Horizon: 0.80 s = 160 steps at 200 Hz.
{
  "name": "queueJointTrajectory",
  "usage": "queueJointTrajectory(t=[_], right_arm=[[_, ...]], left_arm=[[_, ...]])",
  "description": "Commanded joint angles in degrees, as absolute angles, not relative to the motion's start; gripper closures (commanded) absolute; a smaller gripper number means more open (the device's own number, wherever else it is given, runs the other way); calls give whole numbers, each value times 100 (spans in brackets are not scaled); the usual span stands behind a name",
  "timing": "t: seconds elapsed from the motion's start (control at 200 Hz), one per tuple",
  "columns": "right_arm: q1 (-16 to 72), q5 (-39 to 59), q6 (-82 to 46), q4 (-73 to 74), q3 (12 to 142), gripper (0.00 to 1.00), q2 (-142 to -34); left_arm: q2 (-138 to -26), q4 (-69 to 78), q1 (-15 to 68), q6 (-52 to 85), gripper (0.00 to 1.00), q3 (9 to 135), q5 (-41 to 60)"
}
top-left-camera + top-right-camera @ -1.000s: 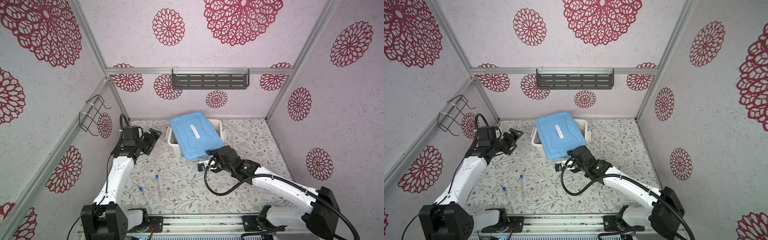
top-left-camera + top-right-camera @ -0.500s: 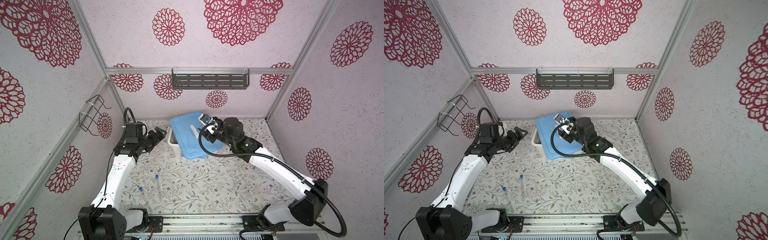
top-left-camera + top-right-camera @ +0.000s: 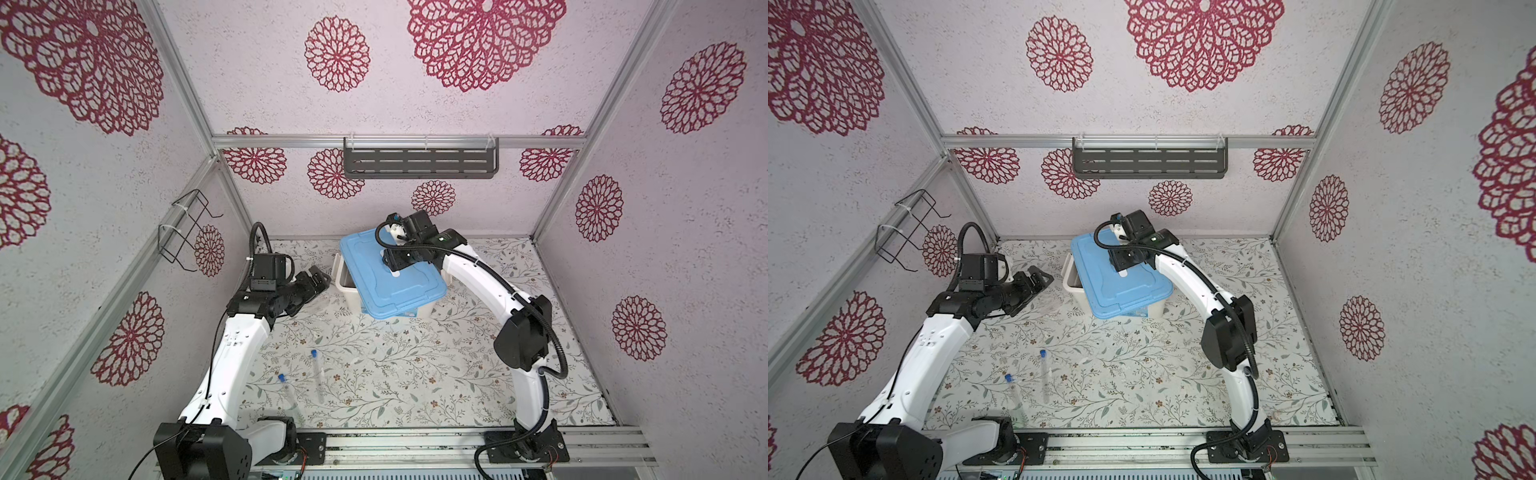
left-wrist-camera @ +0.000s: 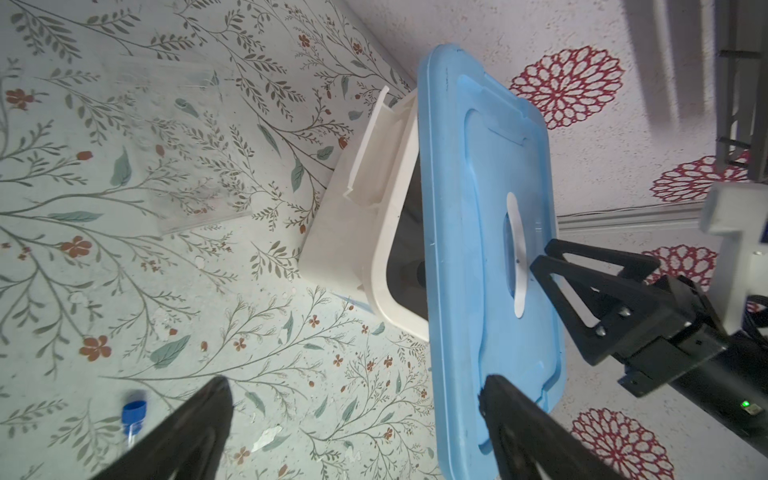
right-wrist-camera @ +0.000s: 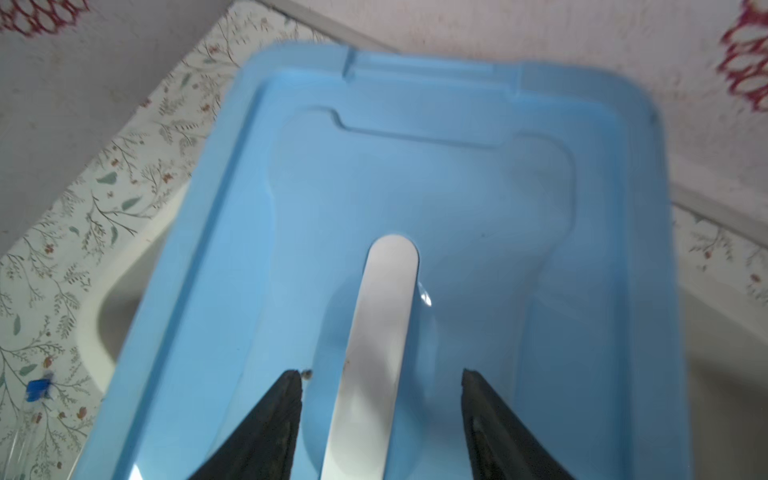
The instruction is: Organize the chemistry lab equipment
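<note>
Lid askew on bin; both arms at the back of the mat.
Left gripper (image 3: 316, 279) spread wide, empty, just left of the white bin (image 3: 347, 286). One capped tube (image 3: 287, 395) and a second capped tube (image 3: 318, 376) lie flat near the front, apart; clear rack (image 4: 183, 145) on the mat near the bin. Right gripper (image 5: 380, 374) part-spread, jaws astride the white handle (image 5: 386, 299) of the blue lid (image 3: 395, 291), not pinching.

Smooth glossy blue plastic lid (image 5: 457, 174), matt white plastic bin (image 4: 345, 241), clear blue-capped tube (image 3: 318, 378), rough walls (image 3: 257, 83)
</note>
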<state>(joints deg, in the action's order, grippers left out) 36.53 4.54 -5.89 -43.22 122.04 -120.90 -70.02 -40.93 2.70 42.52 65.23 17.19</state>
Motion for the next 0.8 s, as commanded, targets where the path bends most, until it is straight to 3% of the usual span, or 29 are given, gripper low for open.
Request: queueJointTrajectory(t=[0.0, 0.325, 0.565, 0.796], right_arm=[[3653, 492, -869, -4925, 12491, 39, -12023], [3836, 160, -516, -4975, 12705, 55, -12223], [3911, -51, -668, -4971, 12814, 56, -12428], [3920, -198, -652, -4948, 12817, 68, -12502]], left_arm=[[-7079, -4460, 248, 3889, 2, 6803, 1505], [-7084, -4504, 246, 3889, 3, 6785, 1514], [-7066, -4479, 246, 3916, 3, 6803, 1542], [-7024, -4512, 114, 3956, 3, 6776, 1780]])
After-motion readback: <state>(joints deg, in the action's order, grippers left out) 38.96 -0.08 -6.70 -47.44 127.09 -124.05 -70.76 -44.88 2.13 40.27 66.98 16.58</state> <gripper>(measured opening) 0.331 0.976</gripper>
